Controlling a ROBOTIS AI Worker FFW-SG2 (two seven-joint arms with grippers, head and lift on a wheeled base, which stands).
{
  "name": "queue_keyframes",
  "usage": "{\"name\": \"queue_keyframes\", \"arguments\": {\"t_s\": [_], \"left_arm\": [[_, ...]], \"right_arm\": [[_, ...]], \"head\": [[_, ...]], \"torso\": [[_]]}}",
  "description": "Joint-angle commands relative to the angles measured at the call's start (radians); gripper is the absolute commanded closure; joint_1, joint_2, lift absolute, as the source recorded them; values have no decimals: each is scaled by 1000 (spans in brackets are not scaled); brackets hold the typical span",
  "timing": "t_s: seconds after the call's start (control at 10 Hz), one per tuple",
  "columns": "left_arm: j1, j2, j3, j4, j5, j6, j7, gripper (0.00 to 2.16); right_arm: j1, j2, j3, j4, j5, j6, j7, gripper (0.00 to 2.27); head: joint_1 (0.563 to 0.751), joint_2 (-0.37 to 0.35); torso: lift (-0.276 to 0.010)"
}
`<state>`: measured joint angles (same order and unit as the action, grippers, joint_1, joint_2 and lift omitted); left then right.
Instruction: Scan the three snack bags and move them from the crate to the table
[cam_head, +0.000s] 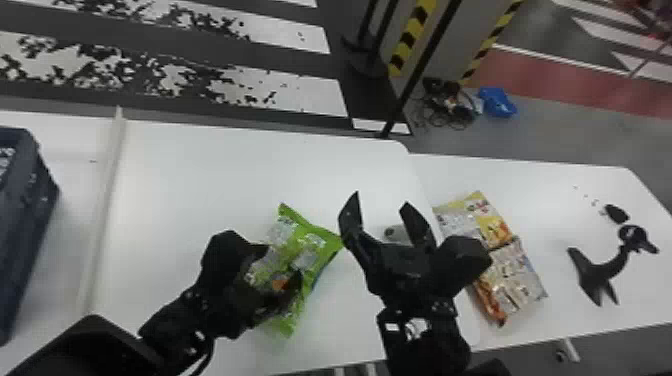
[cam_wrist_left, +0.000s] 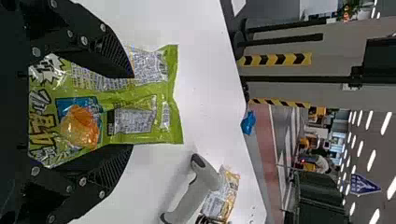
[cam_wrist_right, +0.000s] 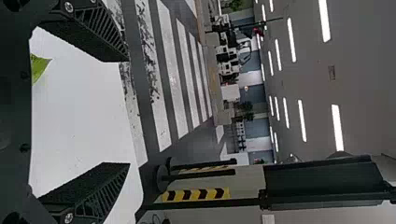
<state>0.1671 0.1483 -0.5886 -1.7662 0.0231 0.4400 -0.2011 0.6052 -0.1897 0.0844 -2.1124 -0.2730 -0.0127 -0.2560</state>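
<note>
In the head view, my left gripper (cam_head: 283, 262) is over the green snack bag (cam_head: 312, 245) on the white table. Its fingers stand wide apart in the left wrist view, my left gripper (cam_wrist_left: 133, 111) having the green bag (cam_wrist_left: 133, 100) between and partly behind them. Right of that bag, my right gripper (cam_head: 381, 200) is open with nothing between its fingers; in the right wrist view my right gripper (cam_wrist_right: 129, 112) faces out across the hall, a green bag corner (cam_wrist_right: 39, 68) near its base. A grey scanner (cam_head: 398, 233), partly hidden by the right gripper, is also in the left wrist view (cam_wrist_left: 194, 192).
Two more snack bags, a yellow one (cam_head: 462, 215) and one with an orange edge (cam_head: 515, 280), lie on the right-hand table. Beyond them is a black stand (cam_head: 602, 270). A dark blue crate (cam_head: 30, 210) stands far left, past a raised white strip (cam_head: 105, 200).
</note>
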Motion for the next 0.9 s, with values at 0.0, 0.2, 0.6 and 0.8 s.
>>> {"name": "queue_keyframes", "arguments": {"t_s": [0.0, 0.2, 0.6, 0.8], "left_arm": [[52, 10, 46, -87, -2, -5, 0, 26], [132, 28, 168, -202, 12, -20, 2, 26], [338, 56, 438, -403, 107, -204, 15, 26], [414, 51, 520, -407, 150, -376, 71, 26]], "right_arm": [[10, -1, -5, -9, 0, 0, 0, 87], [21, 1, -11, -9, 0, 0, 1, 87], [25, -1, -5, 12, 0, -6, 12, 80], [13, -1, 38, 51, 0, -3, 35, 63]], "head": [[695, -350], [695, -350], [695, -261], [695, -168]], "torso": [[-62], [-62], [-62], [-62]]}}
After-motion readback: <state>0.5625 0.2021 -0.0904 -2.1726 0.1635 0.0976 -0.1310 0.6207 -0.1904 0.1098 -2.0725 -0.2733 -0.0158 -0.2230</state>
